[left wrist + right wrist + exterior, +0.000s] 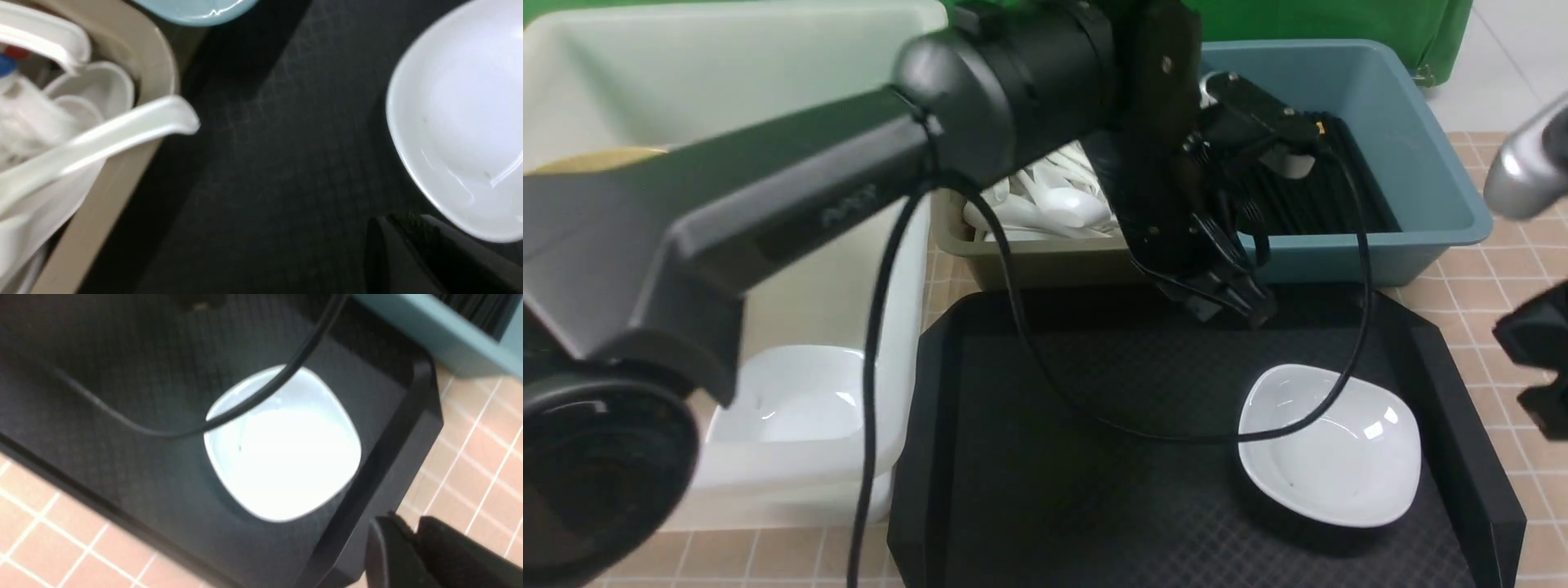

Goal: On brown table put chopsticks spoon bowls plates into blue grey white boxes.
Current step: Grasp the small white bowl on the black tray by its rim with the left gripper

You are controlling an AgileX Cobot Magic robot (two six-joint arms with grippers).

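- Found white glossy rounded-square bowl (1331, 445) upright and empty on right-hand part of black textured plastic tray (1029, 457); touched by neither pincer; caught same bowl (461, 122) from left wrist and (282, 457) from right wrist.
- Saw left gripper (1229, 304) hanging over tray's far edge, just in front of the grey and blue boxes, apart from bowl; saw its fingers (392, 261) pressed together in left wrist view, nothing between; closed and empty.
- Saw right gripper (1539, 371) off tray's right side, over brown tiled tabletop (1503, 278); saw its fingers (449, 555) side by side with only a small gap, gripping nothing; read as slightly open.
- Noted black cable (1356, 327) from left arm drooping across bowl's far-left part; could not tell if touching.
- Noted grey-beige rectangular plastic box (1045, 261) behind tray, holding white plastic spoons (1045, 204); saw one spoon handle (114, 134) sticking out over its rim.
- Noted blue rectangular plastic box (1413, 139) just beside it on the right, holding black chopsticks (1307, 200).
- Noted large white plastic box (686, 73) left of tray, with white dish (792, 408) inside.
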